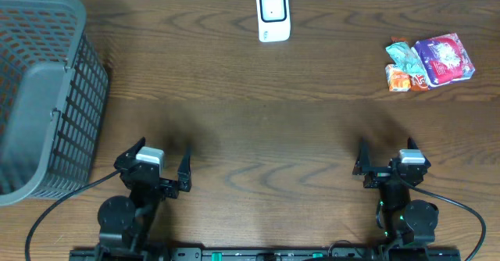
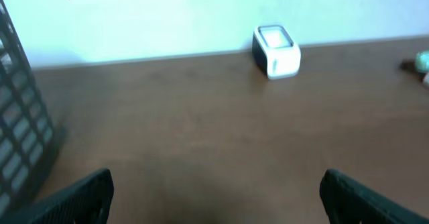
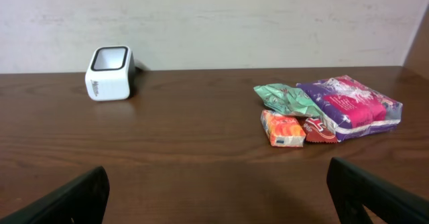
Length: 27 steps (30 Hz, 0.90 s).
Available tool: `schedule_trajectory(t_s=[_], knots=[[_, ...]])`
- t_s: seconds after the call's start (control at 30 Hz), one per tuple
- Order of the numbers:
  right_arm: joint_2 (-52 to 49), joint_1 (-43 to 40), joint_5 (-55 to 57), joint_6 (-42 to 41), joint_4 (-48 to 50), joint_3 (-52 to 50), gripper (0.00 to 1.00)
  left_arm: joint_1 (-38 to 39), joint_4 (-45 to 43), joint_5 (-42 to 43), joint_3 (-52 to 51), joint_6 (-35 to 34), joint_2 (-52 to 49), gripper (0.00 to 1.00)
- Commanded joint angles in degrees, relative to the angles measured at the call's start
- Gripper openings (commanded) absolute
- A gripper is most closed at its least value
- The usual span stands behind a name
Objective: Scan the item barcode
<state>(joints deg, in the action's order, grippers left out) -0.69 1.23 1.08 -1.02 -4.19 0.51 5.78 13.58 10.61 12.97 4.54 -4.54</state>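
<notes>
A white barcode scanner [image 1: 273,14] [image 2: 275,51] [image 3: 108,72] stands at the back middle of the table. Small packaged items lie at the back right: a purple-pink pack [image 1: 444,58] [image 3: 350,105], a green pouch [image 1: 402,54] [image 3: 289,99], an orange packet [image 1: 398,78] [image 3: 282,128] and a red sachet [image 1: 419,80] [image 3: 321,131]. My left gripper [image 1: 162,158] [image 2: 214,190] is open near the front left, nothing between its fingers. My right gripper [image 1: 386,155] [image 3: 218,194] is open near the front right, well short of the items.
A grey mesh basket [image 1: 43,97] [image 2: 19,127] fills the left side of the table, just left of my left arm. A pale wall runs behind the table's far edge.
</notes>
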Motion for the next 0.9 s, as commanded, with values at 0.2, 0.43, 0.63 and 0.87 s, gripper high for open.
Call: schedule_trajectory(t_s=[0.2, 0.43, 0.63, 0.87], knots=[[0.35, -0.66, -0.15, -0.61, -0.09, -0.20, 0.99, -0.81, -9.84, 0.31, -6.82, -2.47, 4.46, 0.98], [0.35, -0.66, -0.15, -0.61, -0.09, -0.20, 0.99, -4.24, -12.59, -1.40, -10.08, -7.13, 4.46, 0.98], [0.35, -0.66, -0.15, -0.61, -0.09, -0.20, 0.99, -4.96, -16.48, -3.02, -12.74, -8.26, 4.46, 0.98], [0.35, -0.66, -0.15, -0.61, -0.09, -0.20, 0.99, -4.96, -16.48, -3.78, -12.74, -7.54, 4.46, 0.98]])
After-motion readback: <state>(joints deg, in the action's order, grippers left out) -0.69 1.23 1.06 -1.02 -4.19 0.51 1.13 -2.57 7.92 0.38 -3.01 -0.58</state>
